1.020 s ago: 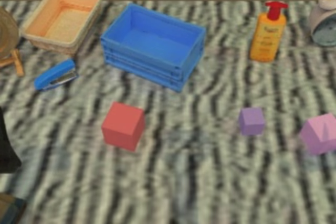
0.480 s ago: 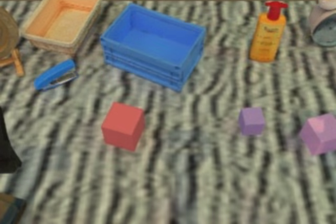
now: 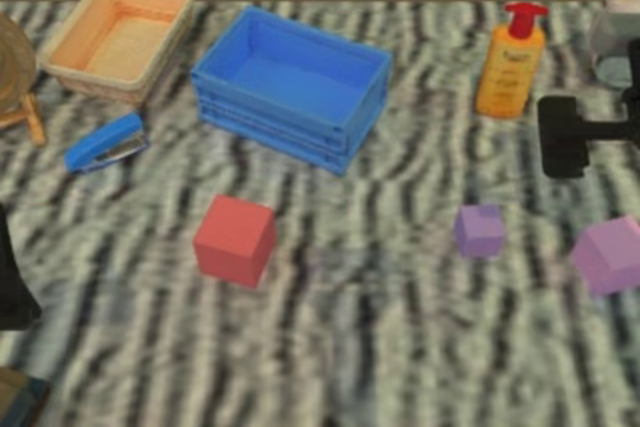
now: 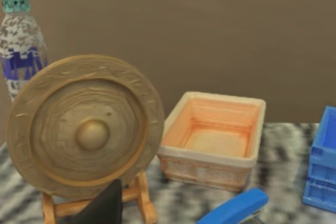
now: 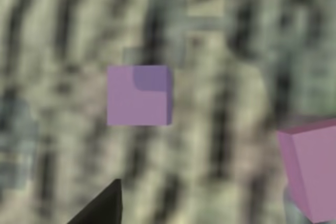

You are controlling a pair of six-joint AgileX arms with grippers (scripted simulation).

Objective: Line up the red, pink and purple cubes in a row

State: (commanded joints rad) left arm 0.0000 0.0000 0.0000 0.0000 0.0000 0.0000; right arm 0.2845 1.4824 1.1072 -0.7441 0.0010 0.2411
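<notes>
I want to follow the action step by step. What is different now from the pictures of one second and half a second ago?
The right gripper has come into the top view from the right edge, above the table beside the pink cube; it holds nothing. The red cube, purple cube and pink cube lie where they were, as does the left arm at the left edge.

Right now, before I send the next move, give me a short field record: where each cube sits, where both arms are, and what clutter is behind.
red cube: left of centre, alone on the striped cloth
purple cube: right of centre, untouched
pink cube: far right edge, apart from the purple cube
row: not formed
right gripper: over the table's right side, behind the purple and pink cubes, holding nothing
left arm: parked at the left edge
clutter behind: blue crate, wicker basket, stapler, orange pump bottle
</notes>
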